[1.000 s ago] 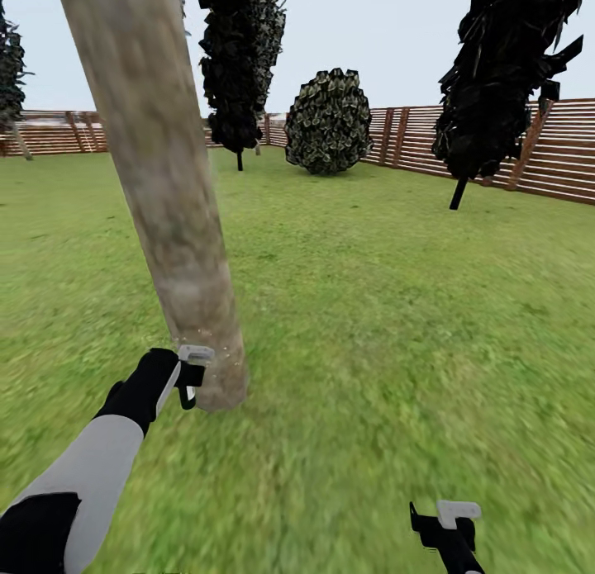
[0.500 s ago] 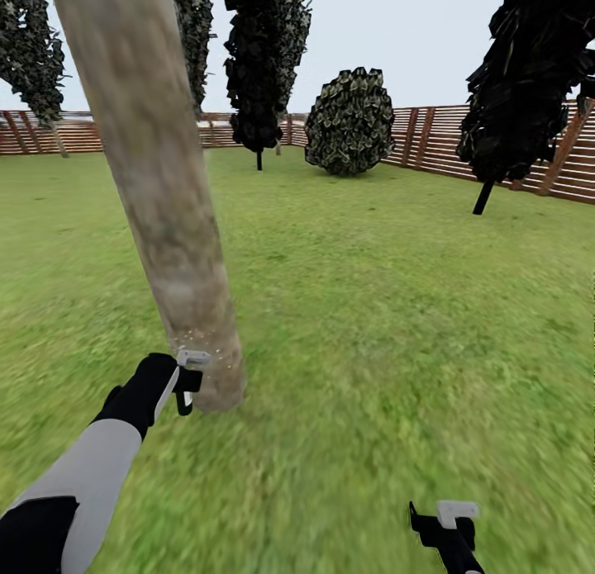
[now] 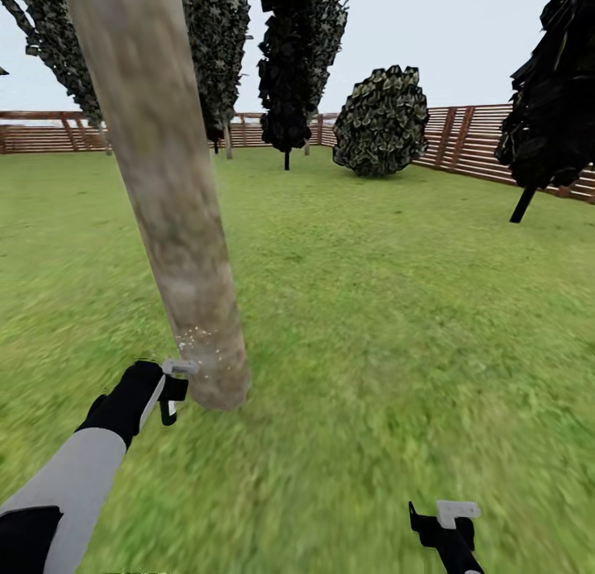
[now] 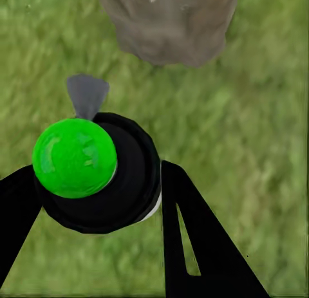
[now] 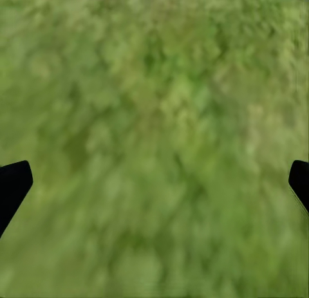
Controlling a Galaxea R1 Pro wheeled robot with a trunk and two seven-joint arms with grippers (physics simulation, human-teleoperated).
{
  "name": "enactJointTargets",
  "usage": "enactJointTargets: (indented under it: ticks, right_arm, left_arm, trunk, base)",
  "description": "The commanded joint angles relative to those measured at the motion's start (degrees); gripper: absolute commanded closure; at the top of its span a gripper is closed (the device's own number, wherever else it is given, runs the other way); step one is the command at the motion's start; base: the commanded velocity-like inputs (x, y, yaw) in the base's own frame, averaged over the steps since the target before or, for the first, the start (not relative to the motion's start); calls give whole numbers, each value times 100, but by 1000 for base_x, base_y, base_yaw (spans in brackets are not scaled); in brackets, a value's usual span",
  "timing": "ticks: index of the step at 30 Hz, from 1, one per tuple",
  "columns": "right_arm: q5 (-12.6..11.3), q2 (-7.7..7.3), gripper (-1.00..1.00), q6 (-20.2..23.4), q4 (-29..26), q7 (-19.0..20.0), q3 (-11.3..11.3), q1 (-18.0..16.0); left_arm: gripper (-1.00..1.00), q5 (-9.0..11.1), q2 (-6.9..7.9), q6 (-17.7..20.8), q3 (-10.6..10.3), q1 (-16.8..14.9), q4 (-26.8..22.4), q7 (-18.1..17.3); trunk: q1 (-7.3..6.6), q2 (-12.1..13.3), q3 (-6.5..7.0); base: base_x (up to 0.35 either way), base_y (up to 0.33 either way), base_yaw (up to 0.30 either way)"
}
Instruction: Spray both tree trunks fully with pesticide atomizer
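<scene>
Left gripper (image 4: 96, 188): fingers clamped on the sprayer (image 4: 96, 172), black body, green cap, grey nozzle facing the tree trunk (image 3: 169, 194). Trunk base just beside the nozzle; pale specks on the bark near it. Right gripper (image 3: 446, 520): low over the grass (image 3: 397, 310), fingers spread wide, nothing between them.

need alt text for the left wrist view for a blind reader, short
Seen from above, the left gripper clamps the pesticide atomizer, a black round body with a bright green cap and a grey nozzle aimed at the base of a tree trunk. A few pale specks dot the grey-brown trunk, and blurred green grass lies all around.
</scene>
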Motion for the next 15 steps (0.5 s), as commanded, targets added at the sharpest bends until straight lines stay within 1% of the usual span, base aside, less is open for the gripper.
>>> enactJointTargets:
  ticks: [1,3,4,5,7,8,12,15]
  right_arm:
    - [-50,-1,-100,-12,-2,-12,55,-1]
    - [-50,-1,-100,-12,-3,-12,58,-1]
    - [-50,-1,-100,-12,-2,-12,59,-1]
    - [-50,-1,-100,-12,-3,-12,60,-1]
    - [-50,-1,-100,-12,-3,-12,60,-1]
    - [-50,-1,-100,-12,-3,-12,60,-1]
    - [-50,-5,-100,-12,1,-12,60,-1]
    - [-50,-9,-100,-12,-1,-19,54,-1]
  left_arm:
    - [100,-61,-32,14,15,17,-5,-55]
    - [100,-34,-96,4,4,32,16,-55]
    - [100,-25,-222,-4,1,36,57,-55]
    - [100,-27,-296,-8,3,38,69,-53]
    - [100,-37,-365,-10,7,38,77,-49]
    - [100,-47,-371,-11,10,42,82,-48]
    - [100,-99,-288,-31,22,269,81,-46]
    - [100,-99,-81,-38,24,397,84,-47]
  trunk:
    - [0,-2,-5]
    - [0,-2,-5]
    - [0,-2,-5]
    - [0,-2,-5]
    - [0,-2,-5]
    - [0,-2,-5]
    - [0,-2,-5]
    - [0,-2,-5]
  base:
    - [127,-275,277]
    - [145,-266,277]
    - [179,-242,277]
    - [188,-236,258]
    - [201,-225,148]
    - [213,-214,64]
    - [210,-173,11]
    - [39,-30,1]
